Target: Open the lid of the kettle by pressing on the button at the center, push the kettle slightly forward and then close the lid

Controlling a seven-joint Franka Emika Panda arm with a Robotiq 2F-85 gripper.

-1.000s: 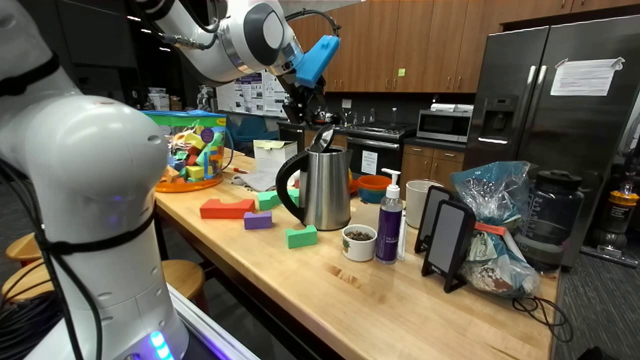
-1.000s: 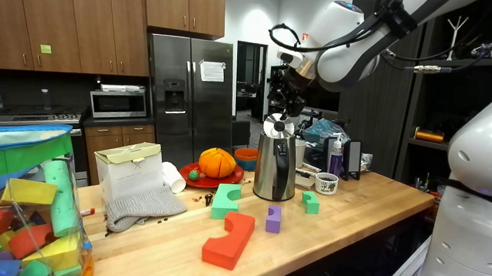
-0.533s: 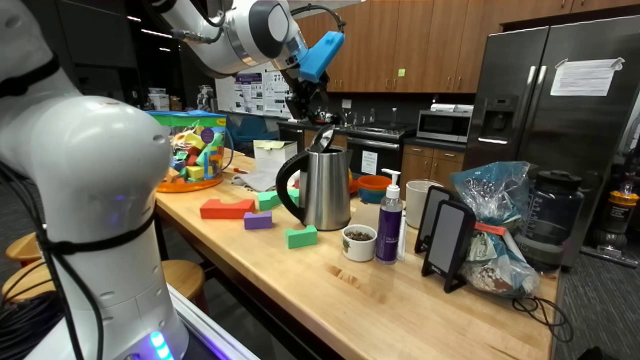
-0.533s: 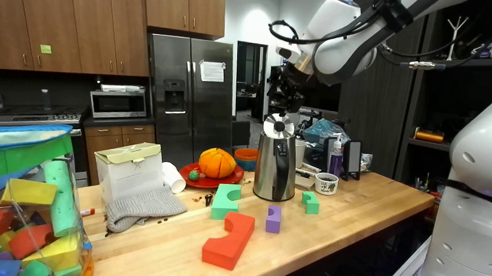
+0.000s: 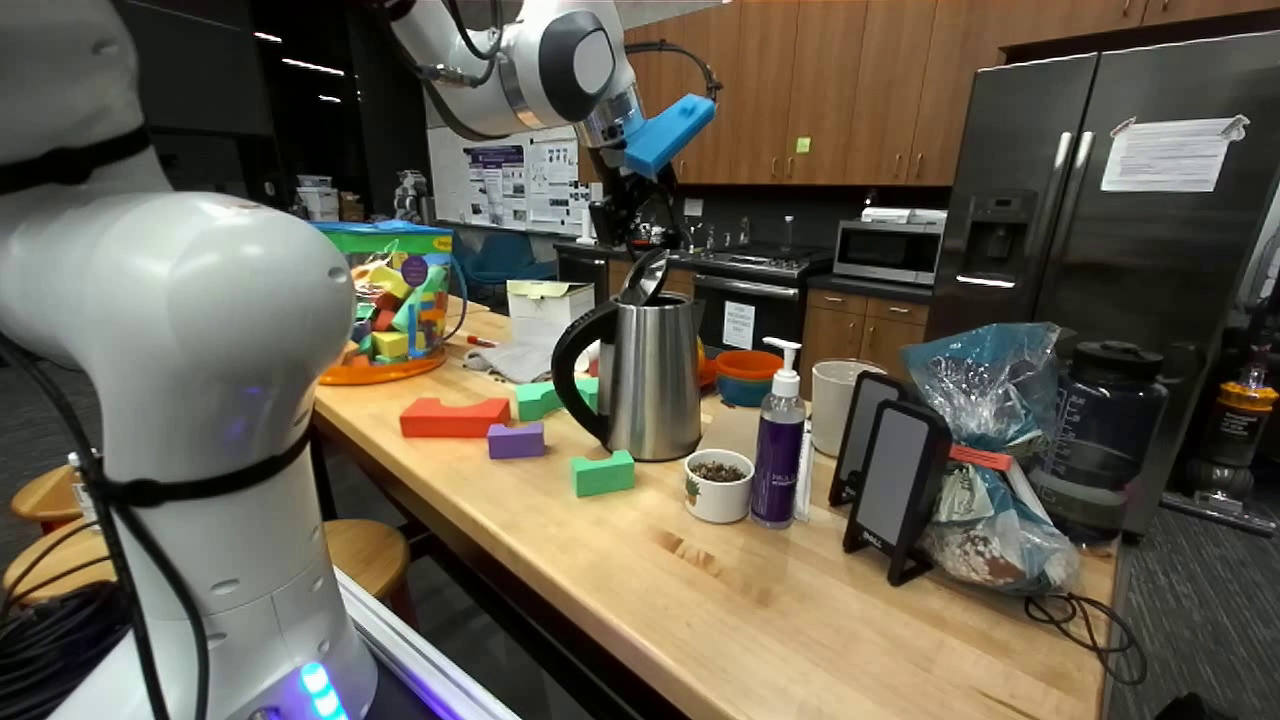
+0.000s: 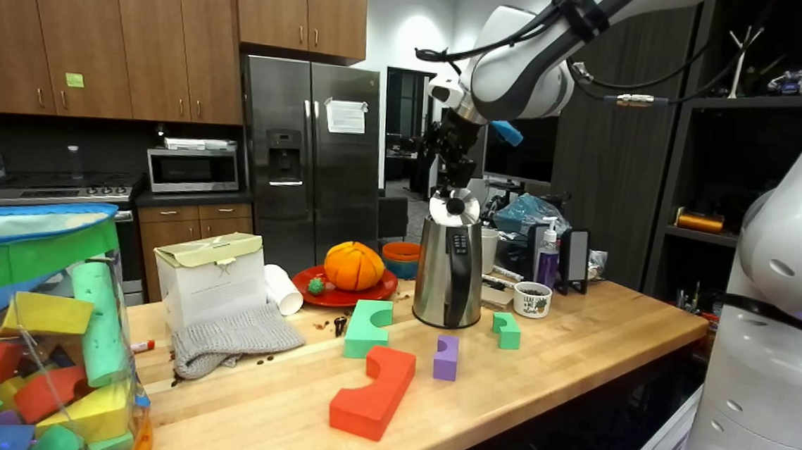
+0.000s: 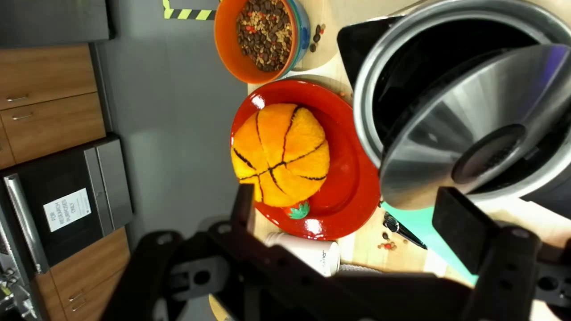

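The steel kettle (image 5: 655,385) stands upright on the table, also in an exterior view (image 6: 431,276) and at the right of the wrist view (image 7: 366,96). Its lid (image 5: 643,278) stands tilted up, open; the shiny top side with a dark round centre faces out in an exterior view (image 6: 469,210) and in the wrist view (image 7: 439,147). My gripper (image 7: 354,214) is open and empty. It is just above the raised lid in both exterior views (image 5: 630,235) (image 6: 450,175). In the wrist view one finger overlaps the lid's lower edge; I cannot tell whether it touches. The top-centre button is in view.
A red plate (image 7: 352,178) with an orange plush pumpkin (image 7: 281,154) and stacked bowls (image 7: 254,67) lie beyond the kettle. Foam blocks (image 6: 371,392), a small planted cup (image 5: 720,487), a pump bottle (image 5: 778,455) and speakers (image 5: 897,485) stand nearby. A white box (image 6: 212,279) is farther along.
My gripper has moved sideways across the top of the lid, rightward in one exterior picture and leftward in another, and slightly down. The kettle and its open lid have not moved.
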